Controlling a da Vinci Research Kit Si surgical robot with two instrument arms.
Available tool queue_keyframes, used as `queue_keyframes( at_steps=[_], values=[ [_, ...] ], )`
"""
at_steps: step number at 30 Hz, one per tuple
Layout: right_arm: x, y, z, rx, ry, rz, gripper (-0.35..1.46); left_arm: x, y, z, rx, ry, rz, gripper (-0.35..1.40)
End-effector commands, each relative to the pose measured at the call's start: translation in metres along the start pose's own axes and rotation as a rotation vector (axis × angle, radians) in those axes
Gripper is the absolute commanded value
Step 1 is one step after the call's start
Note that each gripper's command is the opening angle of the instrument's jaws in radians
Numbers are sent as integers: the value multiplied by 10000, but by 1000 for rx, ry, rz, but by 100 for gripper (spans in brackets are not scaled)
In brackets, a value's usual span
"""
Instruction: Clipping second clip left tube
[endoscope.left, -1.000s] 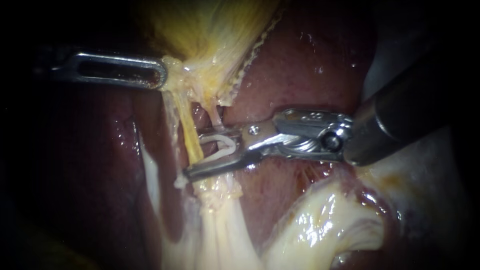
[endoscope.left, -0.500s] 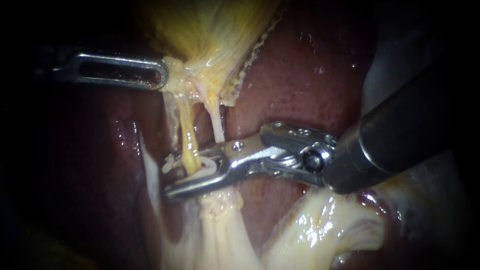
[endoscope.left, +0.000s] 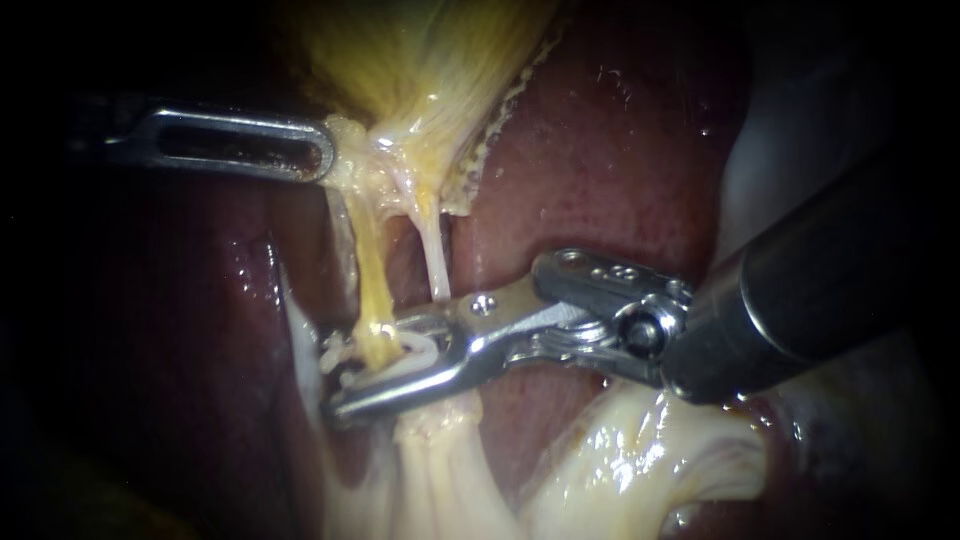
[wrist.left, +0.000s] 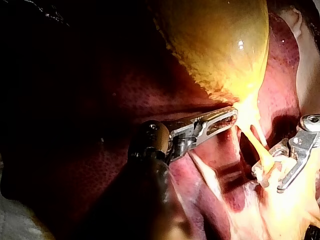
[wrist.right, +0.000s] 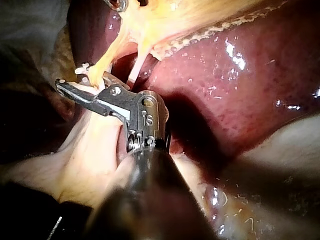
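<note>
Jaws of your left instrument (endoscope.left: 322, 152), long, slotted and steel-bright, are closed on the frayed yellow neck of the gallbladder (endoscope.left: 420, 60), whose fibrous wall fans upward out of the light. From that neck the left tube (endoscope.left: 368, 270) hangs as a thin, glistening yellow cord and runs down between the jaws of your right instrument (endoscope.left: 362, 368). Those jaws, narrow and angled, stand partly apart and hold a white clip (endoscope.left: 405, 352) whose legs lie either side of the left tube, low on it, just above a pale fatty stump. Just beside it a paler, thinner tube (endoscope.left: 435, 262) comes down to the upper jaw's top edge. Smooth, wet, dark red liver (endoscope.left: 600, 150) lies behind, and your right instrument's thick dark shaft crosses part of the glossy cream tissue (endoscope.left: 640, 460) at the far right
</note>
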Motion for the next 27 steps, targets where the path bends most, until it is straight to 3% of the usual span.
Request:
queue_keyframes(
  at_steps=[1, 10, 13, 27],
  values=[
    [1, 1, -1, 0, 0, 1, 14, 0, 0, 0, 0, 0, 0, -35],
    [1, 6, -3, 2, -1, 2, -35, 0, 0, 0, 0, 0, 0, -35],
    [1, 9, -5, -1, 1, 37, -35, 0, 0, 0, 0, 0, 0, -35],
    [-1, 9, -6, 0, 0, 36, -35, -1, 0, 0, 1, 0, 0, -35]
  ],
)
